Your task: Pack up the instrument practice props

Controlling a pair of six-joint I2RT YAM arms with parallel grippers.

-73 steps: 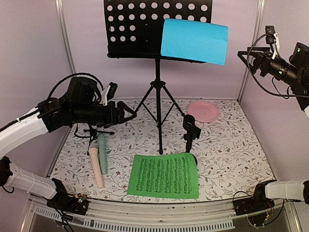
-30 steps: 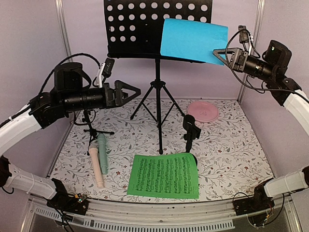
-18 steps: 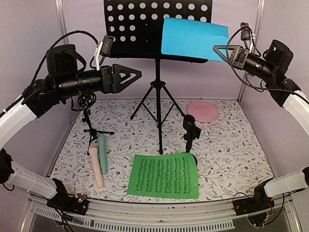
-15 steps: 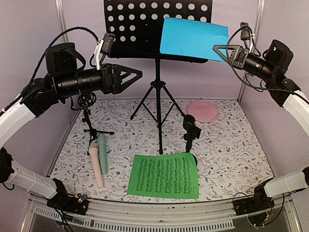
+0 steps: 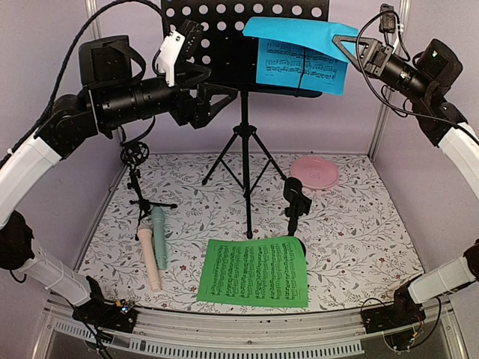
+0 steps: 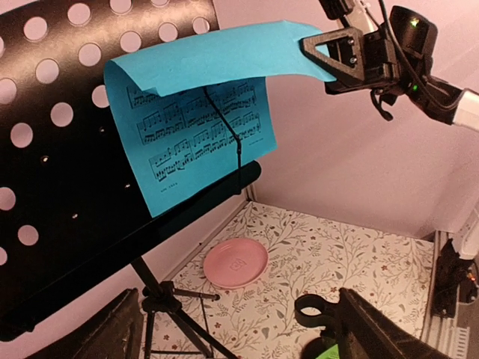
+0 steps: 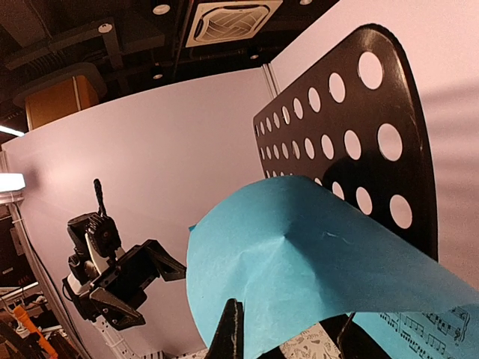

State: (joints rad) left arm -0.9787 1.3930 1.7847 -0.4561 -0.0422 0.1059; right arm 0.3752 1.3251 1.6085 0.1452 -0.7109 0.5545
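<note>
Top view: the blue sheet (image 5: 299,66) leans on the black rack (image 5: 217,45) at upper centre, and the right jaws clench its top right corner. Left wrist view: the left jaws stand released and empty, at the bottom edge. Right wrist view: the paper bends over, so I judge it light, floppy and easy to tear; better to hold an edge gently.

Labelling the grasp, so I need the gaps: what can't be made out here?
Top view: whether the left fingers touch the black rack; the wrist blocks it.
Right wrist view: where the right fingers pinch the blue sheet; cut off by the bottom edge.
Left wrist view: tripod legs; cut off below.
</note>
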